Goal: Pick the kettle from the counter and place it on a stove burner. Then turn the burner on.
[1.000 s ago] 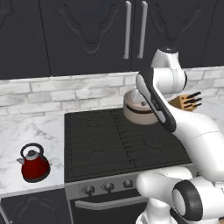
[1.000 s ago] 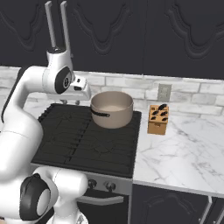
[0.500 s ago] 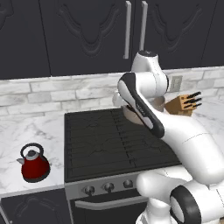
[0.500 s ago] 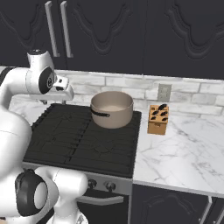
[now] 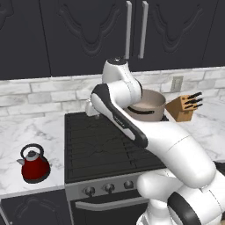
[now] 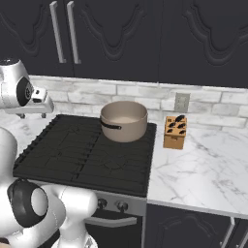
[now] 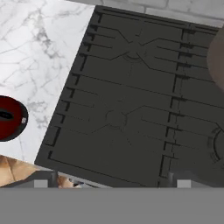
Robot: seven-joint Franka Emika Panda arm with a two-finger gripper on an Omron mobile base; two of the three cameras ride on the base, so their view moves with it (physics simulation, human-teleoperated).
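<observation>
A: Kettle (image 5: 34, 163) – location?
B: On counter (image 5: 26, 132), left of stove, upright, near front edge. Also at left edge of hand view, seen from above.
A: Gripper (image 6: 33, 109)?
B: High over stove's left half, about above front-left burner; well apart from kettle. Fingers – spread.
A: Burners?
B: Front-left burner (image 7: 116, 118) bare. Pot (image 6: 124, 120) on back right. Knife block (image 6: 175, 131) on right counter.
</observation>
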